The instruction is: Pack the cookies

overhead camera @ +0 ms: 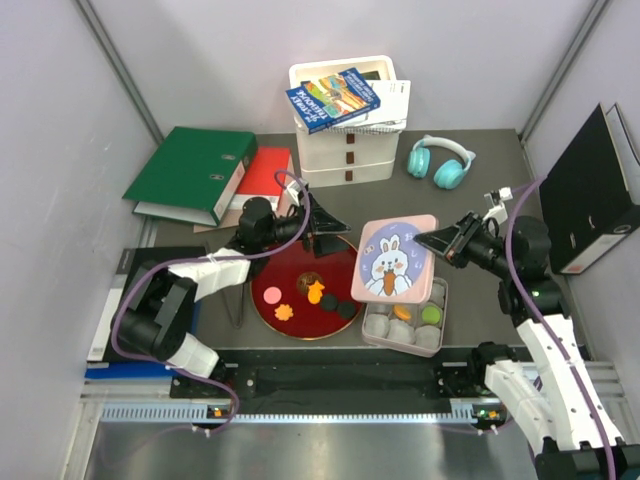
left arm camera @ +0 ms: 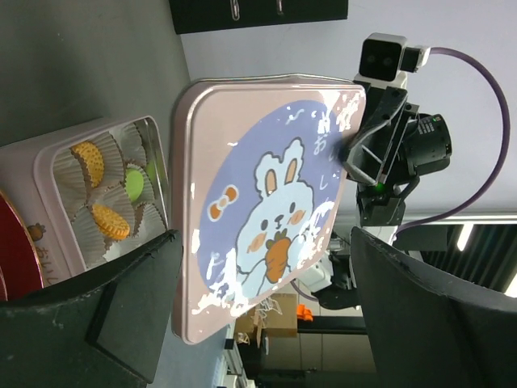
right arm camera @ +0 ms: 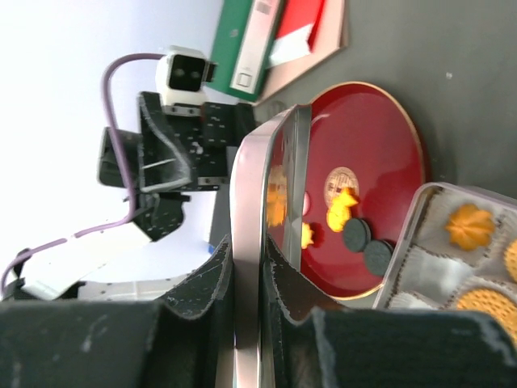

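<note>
Two grippers: one pinching, one spread.
Right gripper [right arm camera: 248, 252]: fingers pressed onto the rim of a pink square tin lid with a rabbit picture [overhead camera: 397, 258], one finger on each side. The lid is tilted, its pictured face turned toward the left arm.
Left gripper [left arm camera: 266, 236]: fingers wide apart, holding nothing, over the far edge of the plate.
Lid detail: seen edge-on in the right wrist view, so the picture is not visible there. Whether it touches the tin cannot be told.
Pink square tin box [overhead camera: 404, 347]: on the table just right of the plate. Its far part is hidden under the lid from above and cut off by the frame in the right wrist view.
Small cookies [overhead camera: 318, 293]: pink, orange and dark ones lie on the round red gold-rimmed plate [overhead camera: 275, 275]. Orange ones and a green one sit in grey paper cups [overhead camera: 378, 325] inside the tin. The full count there is hidden.
Plate: only a sliver shows in the left wrist view.
Surroundings: green ring binder [overhead camera: 190, 172], white drawer unit [overhead camera: 348, 150] and teal headphones [overhead camera: 440, 160] at the far side.
</note>
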Motion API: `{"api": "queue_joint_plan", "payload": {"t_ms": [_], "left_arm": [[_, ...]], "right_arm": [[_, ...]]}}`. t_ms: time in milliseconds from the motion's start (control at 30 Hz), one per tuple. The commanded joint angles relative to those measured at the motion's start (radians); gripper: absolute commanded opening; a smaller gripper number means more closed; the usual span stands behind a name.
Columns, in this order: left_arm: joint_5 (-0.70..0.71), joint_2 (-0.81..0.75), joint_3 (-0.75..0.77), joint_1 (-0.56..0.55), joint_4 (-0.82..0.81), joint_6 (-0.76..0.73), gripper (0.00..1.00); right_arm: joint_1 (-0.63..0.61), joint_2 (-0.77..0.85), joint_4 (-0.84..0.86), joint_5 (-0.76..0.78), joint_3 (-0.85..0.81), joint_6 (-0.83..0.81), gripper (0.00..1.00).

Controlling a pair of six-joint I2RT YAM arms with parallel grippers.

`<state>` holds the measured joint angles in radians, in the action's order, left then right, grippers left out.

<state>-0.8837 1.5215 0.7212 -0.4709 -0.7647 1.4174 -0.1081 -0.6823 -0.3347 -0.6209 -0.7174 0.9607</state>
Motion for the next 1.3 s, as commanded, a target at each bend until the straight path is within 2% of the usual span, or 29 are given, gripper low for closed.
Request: {"api": "queue_joint_plan", "payload": {"t_ms": [0, 133, 333, 433, 567, 600, 967, 1167, 1233, 1267], "left_arm": [[-0.029, 0.003, 0.009, -0.002, -0.088, -0.023, 0.89], [-0.053, 0.069, 0.009, -0.014, -0.266, 0.076, 0.89], [-0.057, 0.15, 0.026, -0.051, -0.427, 0.172, 0.86], [-0.055, 0.166, 0.027, -0.055, -0.49, 0.202, 0.79], [-0.064, 0.175, 0.035, -0.055, -0.538, 0.225, 0.65], [-0.069, 0.177, 0.037, -0.055, -0.557, 0.229, 0.58], [-0.101, 0.204, 0.04, -0.057, -0.657, 0.298, 0.41], [-0.136, 0.203, 0.047, -0.057, -0.65, 0.295, 0.26], [-0.141, 0.198, 0.046, -0.058, -0.641, 0.285, 0.23], [-0.144, 0.197, 0.043, -0.057, -0.636, 0.282, 0.23]], "right_arm": [[0.01, -0.013, 0.161, -0.066, -0.037, 0.068, 0.0], [0.008, -0.022, 0.25, -0.094, 0.004, 0.128, 0.0], [0.008, -0.039, 0.368, -0.118, 0.065, 0.197, 0.0], [0.008, -0.043, 0.35, -0.122, 0.07, 0.184, 0.0], [0.008, -0.042, 0.275, -0.109, 0.07, 0.135, 0.0], [0.008, -0.042, 0.251, -0.108, 0.072, 0.13, 0.0], [0.007, -0.059, 0.152, -0.1, 0.108, 0.063, 0.0], [0.007, -0.062, 0.057, -0.06, 0.085, 0.0, 0.0], [0.008, -0.063, 0.03, -0.051, 0.072, -0.02, 0.09], [0.007, -0.062, 0.023, -0.043, 0.065, -0.026, 0.19]]}}
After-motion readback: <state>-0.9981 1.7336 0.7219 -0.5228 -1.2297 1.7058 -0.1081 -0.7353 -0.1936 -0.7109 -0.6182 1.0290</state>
